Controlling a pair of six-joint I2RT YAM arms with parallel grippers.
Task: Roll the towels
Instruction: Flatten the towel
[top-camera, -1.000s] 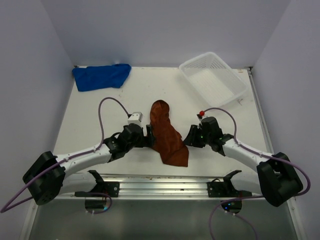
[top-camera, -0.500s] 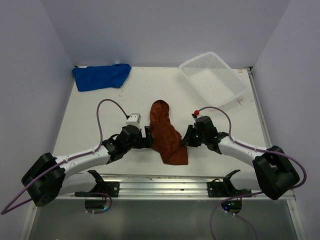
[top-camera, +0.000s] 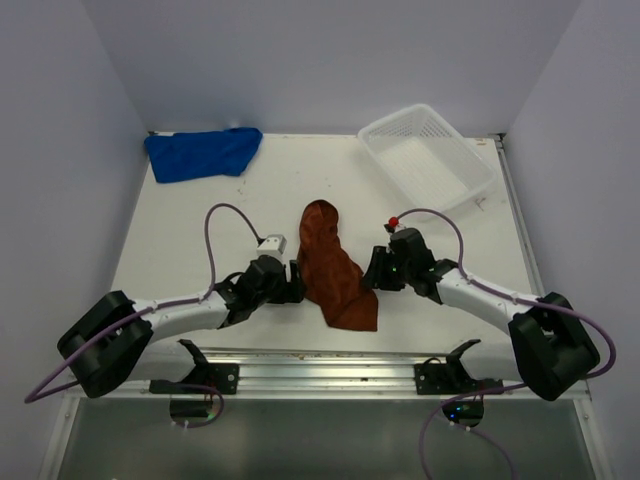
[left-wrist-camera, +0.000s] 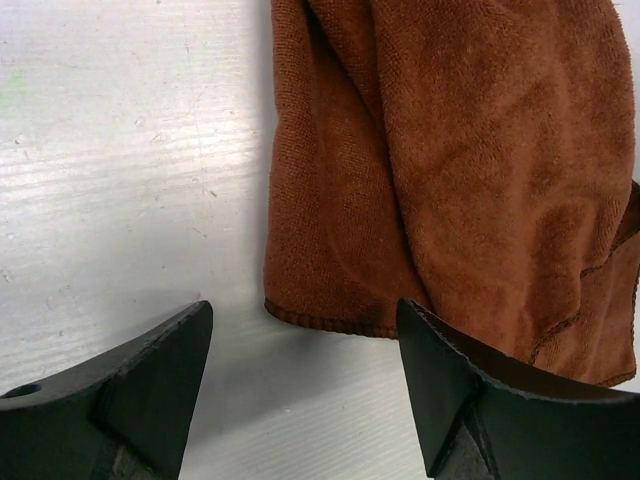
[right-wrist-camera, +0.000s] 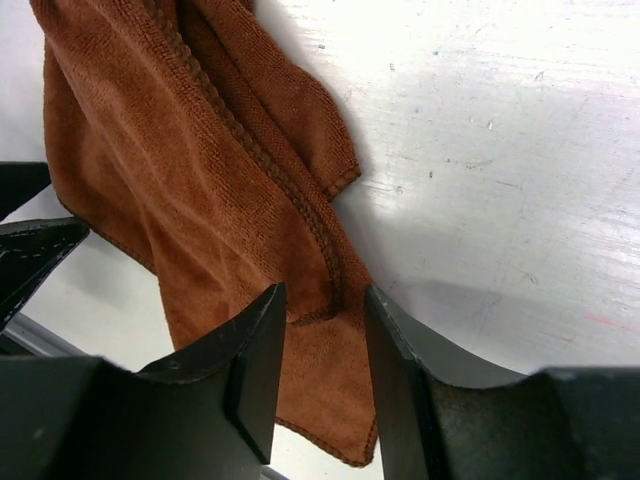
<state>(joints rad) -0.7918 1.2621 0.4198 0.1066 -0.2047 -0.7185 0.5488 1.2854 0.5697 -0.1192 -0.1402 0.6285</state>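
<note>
Between our left gripper's (left-wrist-camera: 302, 312) widely spread jaws lies the near hem of the rust-brown towel (top-camera: 330, 265), touched by neither finger. Our right gripper's (right-wrist-camera: 318, 292) jaws stand narrowly apart with the towel's stitched edge running into the gap, not visibly pinched.

Over the last second our left gripper has lowered and our right has hardly moved, at the towel's flanks, at 9 and 3 o'clock. The cloth has barely moved and lies bunched and unrolled, so we judge the roll not yet begun.

Only the wrist views show the hems at the fingertips. Only the top view shows the towel stretching from centre towards 5 o'clock, the blue towel (top-camera: 203, 152) crumpled at the table's (top-camera: 190, 230) 11 o'clock corner, and the white basket (top-camera: 410, 108) at 1 o'clock.
</note>
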